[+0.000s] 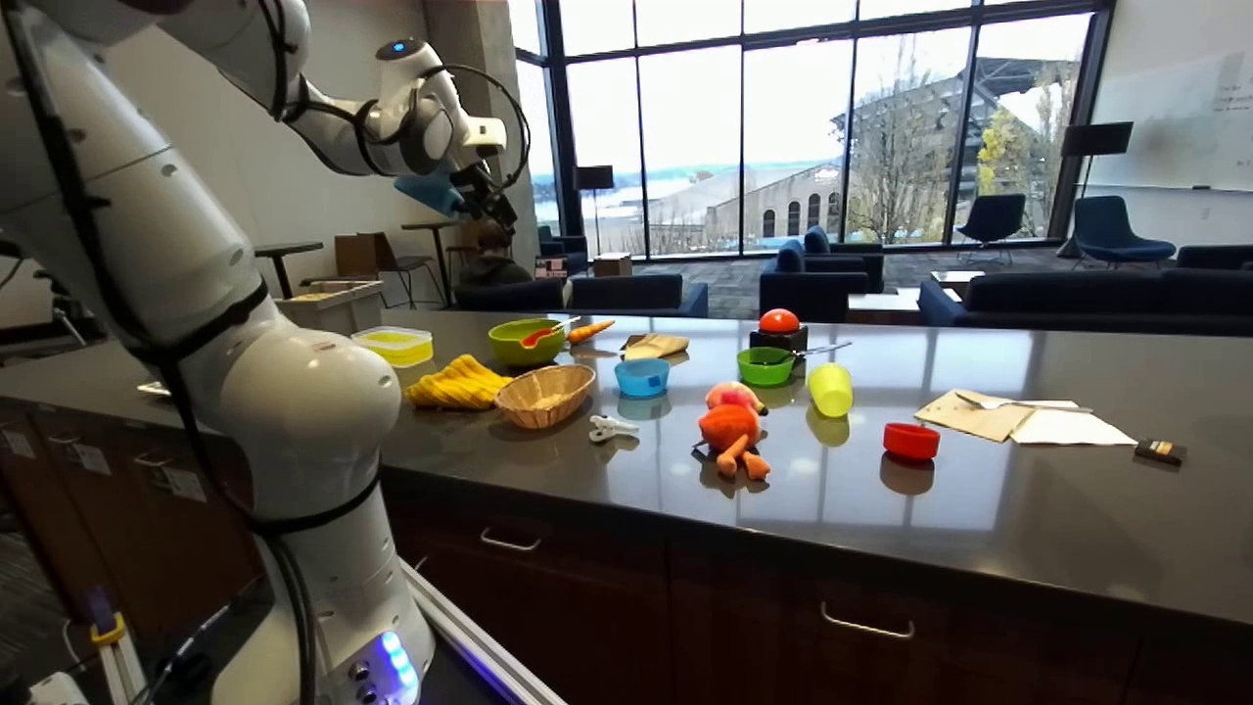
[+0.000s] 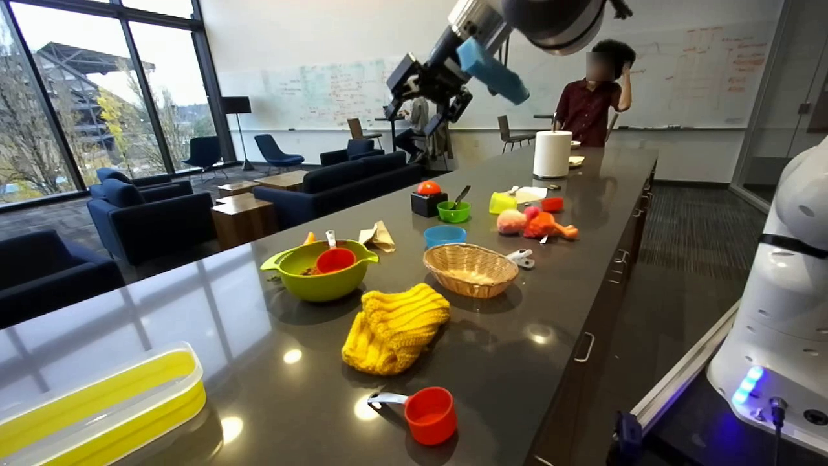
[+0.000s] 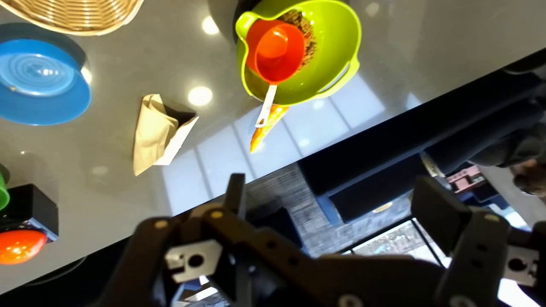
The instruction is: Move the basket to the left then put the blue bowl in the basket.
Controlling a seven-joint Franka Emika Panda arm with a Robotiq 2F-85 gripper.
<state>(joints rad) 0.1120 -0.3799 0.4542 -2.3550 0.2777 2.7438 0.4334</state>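
A robot's hand [image 3: 330, 189], its two fingers [image 3: 236, 194] spread wide apart, hangs high above a glossy gray table [image 1: 1028, 514] in a room with tall windows [image 1: 685, 137]. Well below the hand in both exterior views, the tan woven basket [image 2: 471, 266] sits upright on the table, and the light-blue bowl [image 1: 642, 379] stands right side up just beside it, outside the rim. The wrist view shows both off to the left past the fingertips, each cut by the edge of the frame. More nearly ahead of the hand in that view, a larger green bowl [image 3: 337, 55] holds a red measuring cup [image 3: 279, 51], with an orange carrot [image 3: 259, 138] close by the bowl's rim; a folded tan sheet [image 3: 151, 136] lies between the green bowl and the light-blue bowl. Also lower than the hand, in an exterior view, a knitted yellow cloth [image 2: 398, 330] lies near the basket, as does a white clip [image 2: 521, 259]. Farther off than the hand, a person [image 2: 587, 107] in a dark red shirt has one arm raised to the head.
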